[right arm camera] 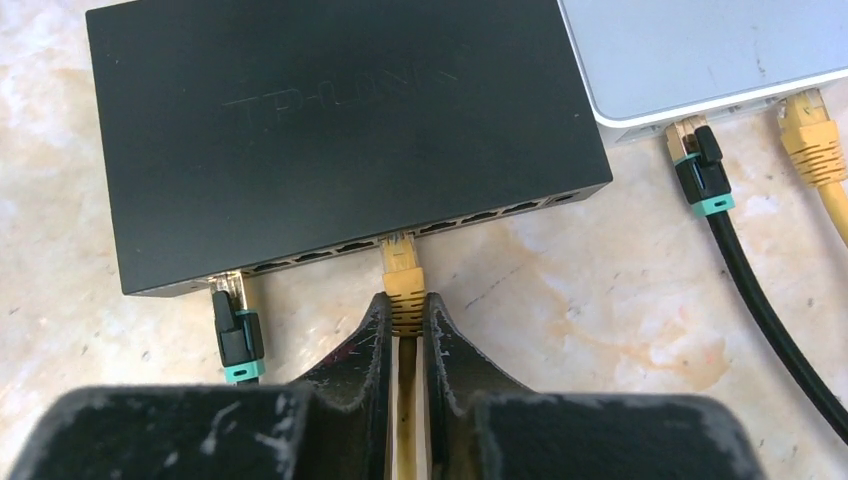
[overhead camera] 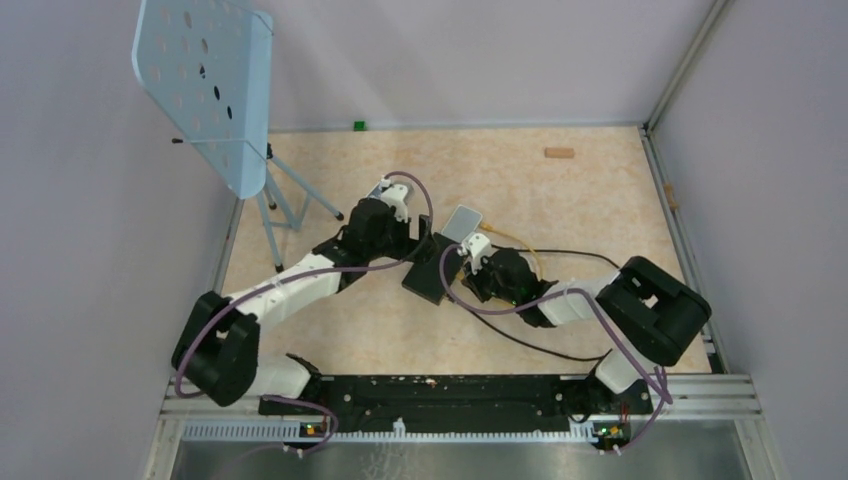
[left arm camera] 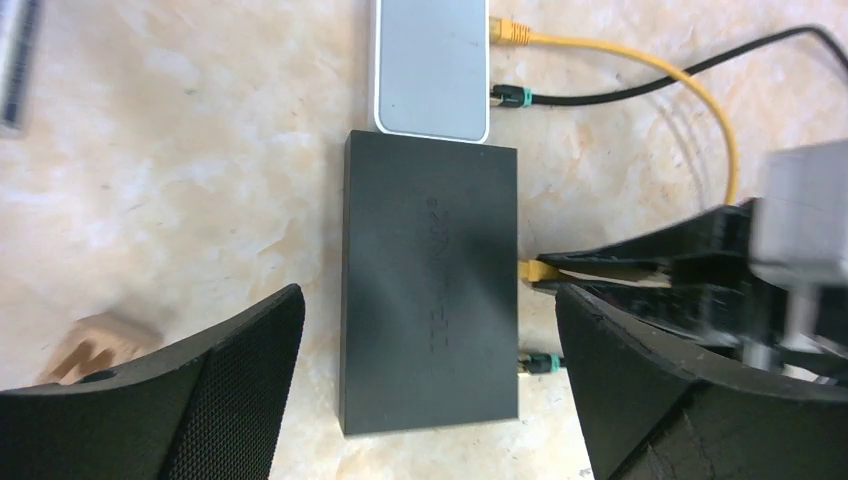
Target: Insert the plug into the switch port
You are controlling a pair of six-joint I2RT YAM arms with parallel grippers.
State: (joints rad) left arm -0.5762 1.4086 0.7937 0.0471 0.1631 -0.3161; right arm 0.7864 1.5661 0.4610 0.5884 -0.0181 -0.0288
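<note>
The flat matte-black switch box (right arm camera: 330, 130) lies on the table; it also shows in the left wrist view (left arm camera: 430, 290) and the top view (overhead camera: 435, 272). Its port row (right arm camera: 480, 215) faces my right gripper. My right gripper (right arm camera: 406, 312) is shut on the yellow plug (right arm camera: 403, 275), whose tip sits at the mouth of a middle port. My left gripper (left arm camera: 428, 305) is open, with one finger on each side of the box, not touching it. A black cable with a teal boot (right arm camera: 238, 338) is plugged into the leftmost port.
A pale grey-blue device (right arm camera: 700, 50) lies against the box's end, with a black plug (right arm camera: 700, 165) and a yellow plug (right arm camera: 812, 135) in it. A perforated blue panel on a tripod (overhead camera: 205, 90) stands at back left. A wooden block (overhead camera: 559, 153) lies at back right.
</note>
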